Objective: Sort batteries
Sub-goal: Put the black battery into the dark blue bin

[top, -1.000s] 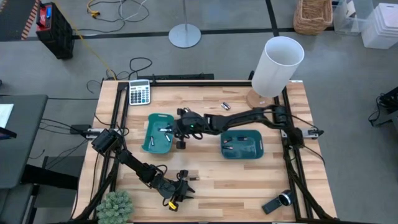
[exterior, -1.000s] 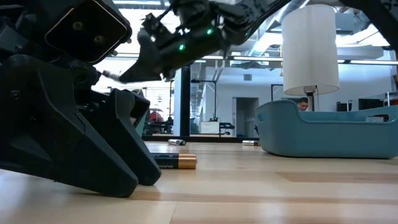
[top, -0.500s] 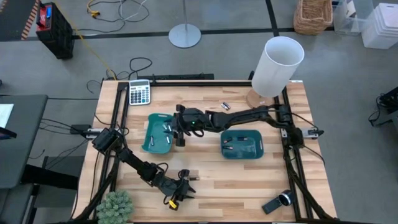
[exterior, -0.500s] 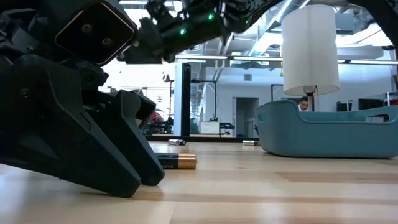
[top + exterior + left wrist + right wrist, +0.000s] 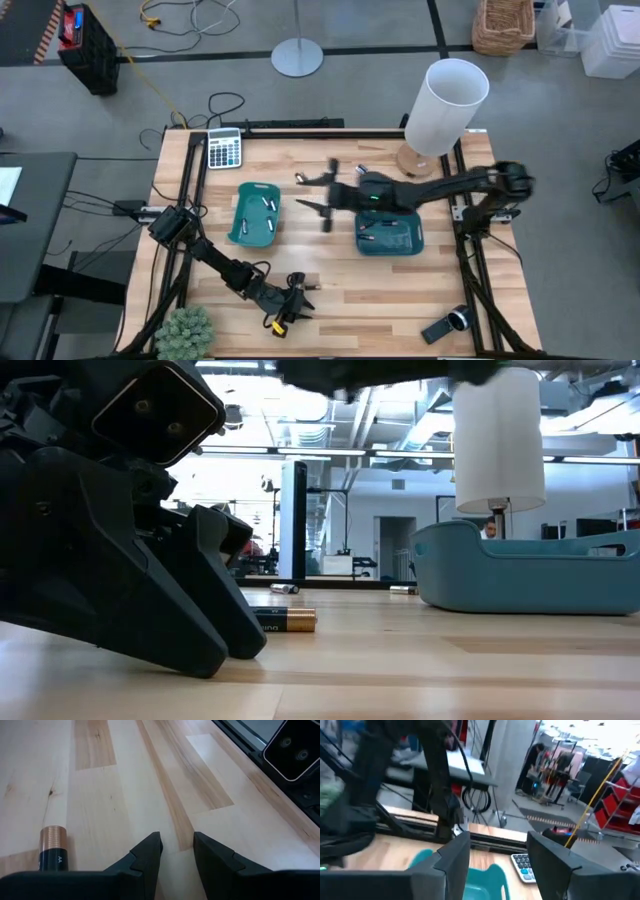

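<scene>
Resting on the surface [image 5: 330, 270] near its front edge, the left end effector [image 5: 176, 851] is slightly open and empty; a dark battery [image 5: 53, 847] lies just beside it, roughly parallel to its fingers. The right end effector [image 5: 318, 196], open and empty, hangs mid-surface between the trays [image 5: 256, 214].

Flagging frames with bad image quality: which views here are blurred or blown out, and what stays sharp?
High view: the right gripper is motion-smeared between the teal trays. Right wrist view: only part is blurred, its fingers apart. Low view: bright backlit ceiling, but the battery on the table is crisp. Left wrist view: sharp, with the left gripper beside that battery.
</scene>
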Controlling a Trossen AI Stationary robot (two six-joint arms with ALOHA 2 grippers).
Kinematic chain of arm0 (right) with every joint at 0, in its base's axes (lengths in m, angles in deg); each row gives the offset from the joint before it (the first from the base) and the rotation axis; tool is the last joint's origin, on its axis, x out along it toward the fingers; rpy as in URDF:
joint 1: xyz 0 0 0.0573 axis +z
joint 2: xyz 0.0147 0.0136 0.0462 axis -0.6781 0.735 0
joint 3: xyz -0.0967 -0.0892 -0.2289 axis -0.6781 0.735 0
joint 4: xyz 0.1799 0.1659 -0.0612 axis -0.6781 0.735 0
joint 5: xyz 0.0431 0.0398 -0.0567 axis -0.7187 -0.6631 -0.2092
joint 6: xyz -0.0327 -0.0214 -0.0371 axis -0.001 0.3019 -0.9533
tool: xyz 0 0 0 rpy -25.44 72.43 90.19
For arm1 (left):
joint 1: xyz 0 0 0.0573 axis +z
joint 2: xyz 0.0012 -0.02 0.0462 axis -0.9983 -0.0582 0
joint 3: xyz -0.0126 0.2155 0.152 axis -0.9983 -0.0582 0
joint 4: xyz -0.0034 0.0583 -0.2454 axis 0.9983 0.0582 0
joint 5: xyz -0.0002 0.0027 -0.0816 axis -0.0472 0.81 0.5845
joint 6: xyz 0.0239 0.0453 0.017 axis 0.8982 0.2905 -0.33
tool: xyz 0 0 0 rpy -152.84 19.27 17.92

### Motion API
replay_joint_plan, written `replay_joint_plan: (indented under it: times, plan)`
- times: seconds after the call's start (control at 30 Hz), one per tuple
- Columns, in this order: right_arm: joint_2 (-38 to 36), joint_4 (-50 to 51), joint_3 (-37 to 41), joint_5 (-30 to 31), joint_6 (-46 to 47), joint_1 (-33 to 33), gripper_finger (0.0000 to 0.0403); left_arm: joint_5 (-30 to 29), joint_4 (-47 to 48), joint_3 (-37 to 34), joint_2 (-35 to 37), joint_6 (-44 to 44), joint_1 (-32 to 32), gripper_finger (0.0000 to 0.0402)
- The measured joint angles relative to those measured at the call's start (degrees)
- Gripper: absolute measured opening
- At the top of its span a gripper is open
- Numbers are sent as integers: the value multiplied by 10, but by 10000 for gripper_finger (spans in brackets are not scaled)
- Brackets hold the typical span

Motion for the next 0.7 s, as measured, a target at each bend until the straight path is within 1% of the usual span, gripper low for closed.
replay_joint_plan:
  times: [0.17,0.27,0.37,0.53,0.7]
  plan:
    - [-131,-13,142,30,9,23,202,-9,-10,0,0,9,0,116]
    - [-201,-28,209,46,14,39,199,-11,-18,0,0,9,2,116]
    - [-259,-22,267,78,17,53,197,-11,-28,0,0,20,4,116]
    - [-341,-19,324,105,34,58,193,-32,-20,-1,26,53,5,116]
    - [-382,31,334,120,52,57,193,-42,-14,-1,68,101,4,116]
